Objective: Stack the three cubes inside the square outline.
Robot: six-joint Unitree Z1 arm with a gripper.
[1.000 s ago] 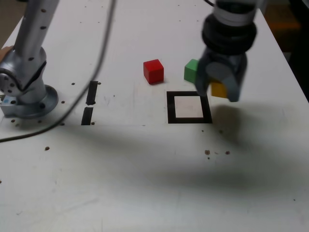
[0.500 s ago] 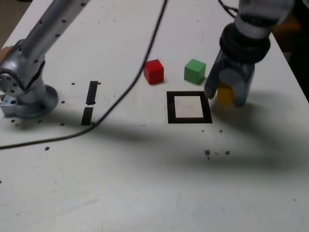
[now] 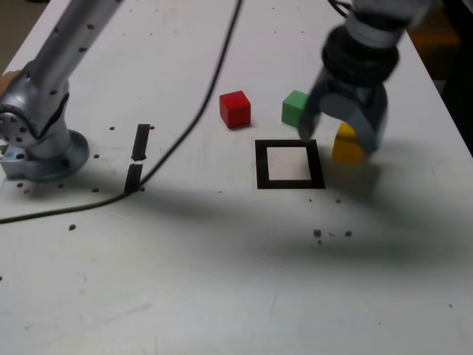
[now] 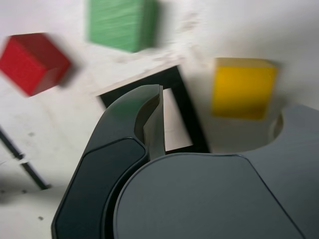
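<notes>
1. Your gripper (image 3: pixel 339 139) stands wide open, its fingers well apart, and it has hold of nothing.
2. You have it above the table (image 3: pixel 199 281), over the area between the square outline (image 3: pixel 290 183) and the yellow cube (image 3: pixel 347 148); in the exterior view it hides part of that cube.
3. The yellow cube sits on the table, outside the outline, near its edge on the exterior view's right.
4. Your green cube (image 3: pixel 293 108) rests on the table just beyond the outline's far edge in the exterior view, partly hidden by the gripper there.
5. Your red cube (image 3: pixel 235 110) lies to the exterior view's left of the green one, apart from it.
6. You have no cube inside the outline and none stacked.
</notes>
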